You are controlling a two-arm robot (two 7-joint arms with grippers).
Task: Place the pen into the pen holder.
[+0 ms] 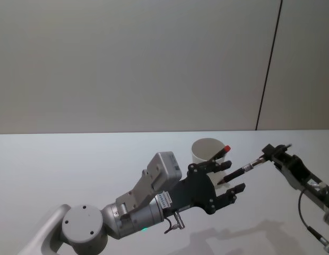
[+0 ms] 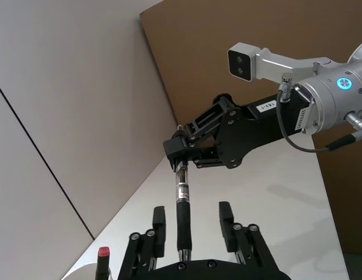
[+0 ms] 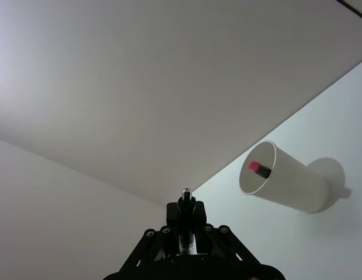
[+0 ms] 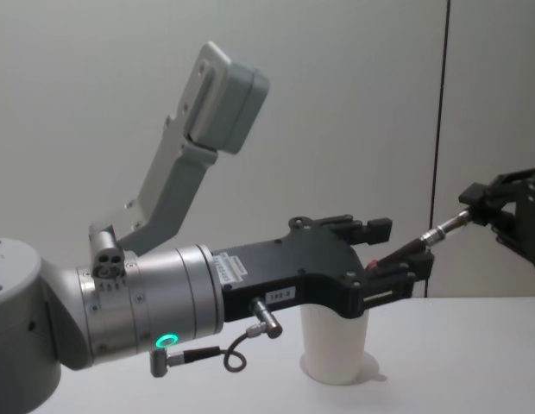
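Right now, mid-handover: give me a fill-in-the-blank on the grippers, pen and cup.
1. The right gripper is ___ on one end of the pen.
2. The left gripper is ___, a finger on each side of the pen.
3. The paper cup holds a second pen with a ___ cap.
Missing: shut; open; red.
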